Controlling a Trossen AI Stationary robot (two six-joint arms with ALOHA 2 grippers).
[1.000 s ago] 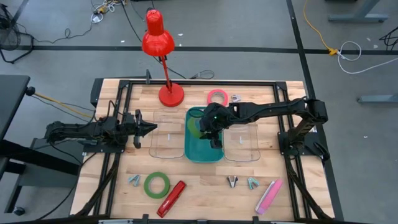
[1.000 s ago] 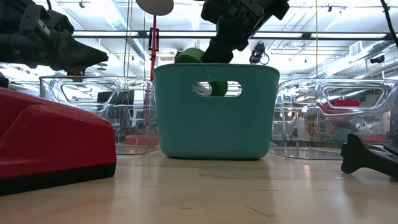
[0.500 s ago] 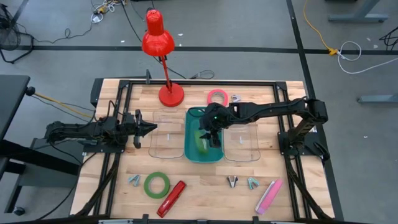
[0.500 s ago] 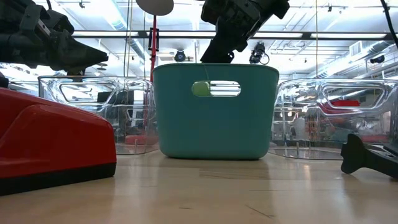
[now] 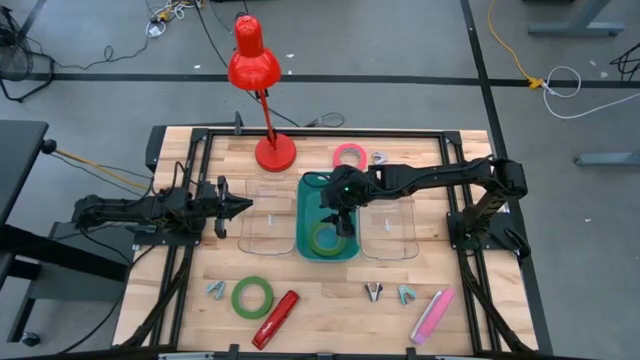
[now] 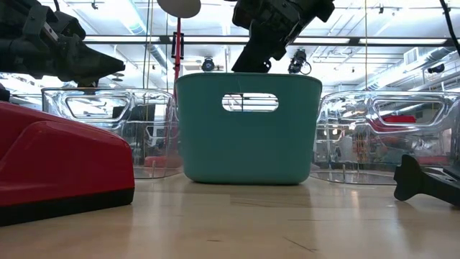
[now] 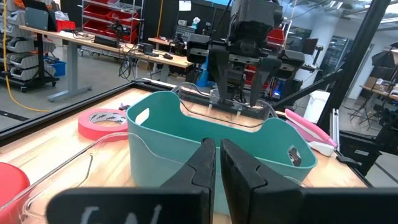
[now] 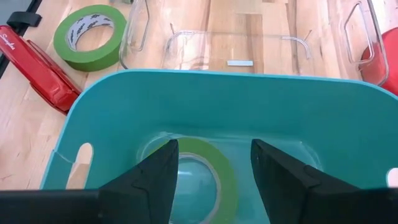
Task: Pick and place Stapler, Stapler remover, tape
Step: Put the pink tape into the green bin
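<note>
Right gripper [image 8: 211, 180] hangs over the teal bin [image 5: 304, 215], jaws spread and empty; green tape roll [image 8: 198, 171] lies flat directly beneath. Left gripper [image 7: 216, 163], jaws shut, empty, waits left.

Green tape roll [image 5: 326, 240] lying flat inside the teal bin [image 5: 305, 215], second green tape roll [image 5: 252, 297] flat on the table's front, red stapler [image 5: 276, 319] just beside it, pink stapler [image 5: 432, 315] front right, pink tape roll [image 5: 349, 156] at the back
</note>
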